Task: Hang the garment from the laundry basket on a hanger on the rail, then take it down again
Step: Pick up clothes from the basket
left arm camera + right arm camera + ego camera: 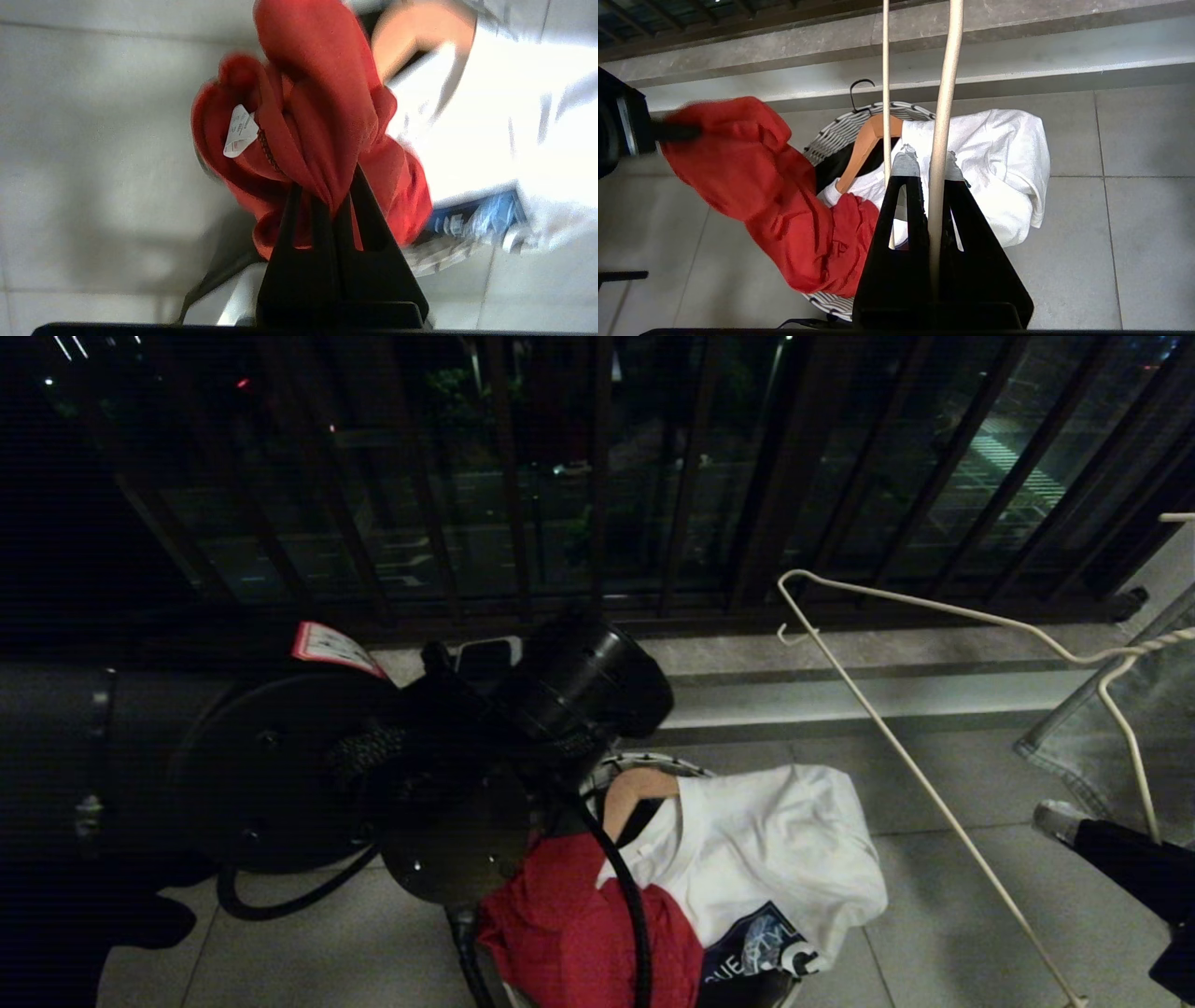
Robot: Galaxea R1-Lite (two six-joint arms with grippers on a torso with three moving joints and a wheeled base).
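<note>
The red garment hangs bunched from my left gripper, which is shut on a fold of it. A white care label shows beside the fold. Seen from the right wrist, the garment stretches from that gripper down over the rim of the laundry basket. In the head view my left wrist hides most of the basket, and the garment drapes at its front. My right gripper is shut on the white wire hanger, which it holds above the basket. The hanger slants across the right. The rail is out of view.
A white T-shirt with a dark print fills the basket's right side, over a wooden hanger and black cloth. Dark window bars and a stone step lie behind. A denim garment and my right gripper's grey-tipped finger are at far right.
</note>
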